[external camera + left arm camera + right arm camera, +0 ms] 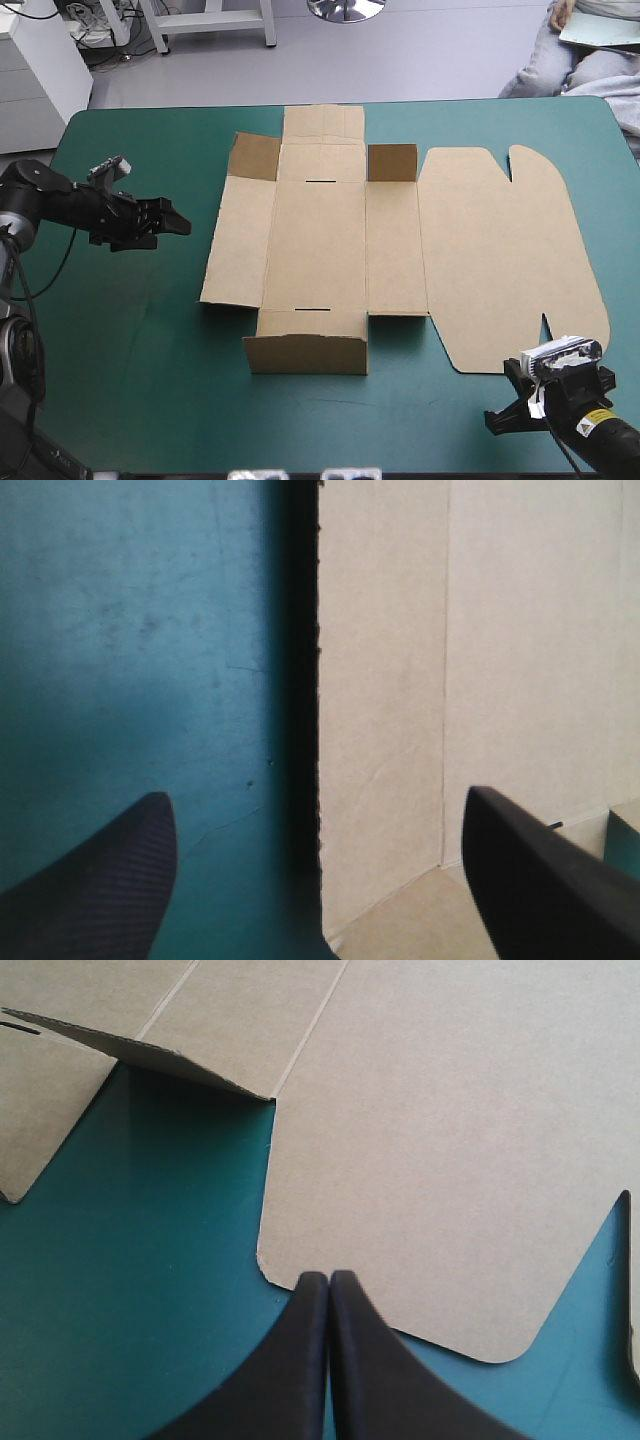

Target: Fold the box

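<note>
The brown box (320,250) lies as a cut sheet in the middle of the table. Its near wall (305,355) and two small far flaps stand raised, and the lid (510,250) lies flat to the right. My left gripper (178,225) hovers open just left of the box's left panel, not touching it. In the left wrist view, that panel's edge (322,680) runs ahead between the fingers of the left gripper (320,880). My right gripper (512,370) is shut and empty. Its tip (329,1280) sits at the lid's near edge (450,1160), beside the rounded corner.
Bare teal-green cover (130,350) borders the sheet on the left and near sides. The sheet's far flap (322,122) reaches close to the table's far edge. The table's near edge runs just behind the right arm.
</note>
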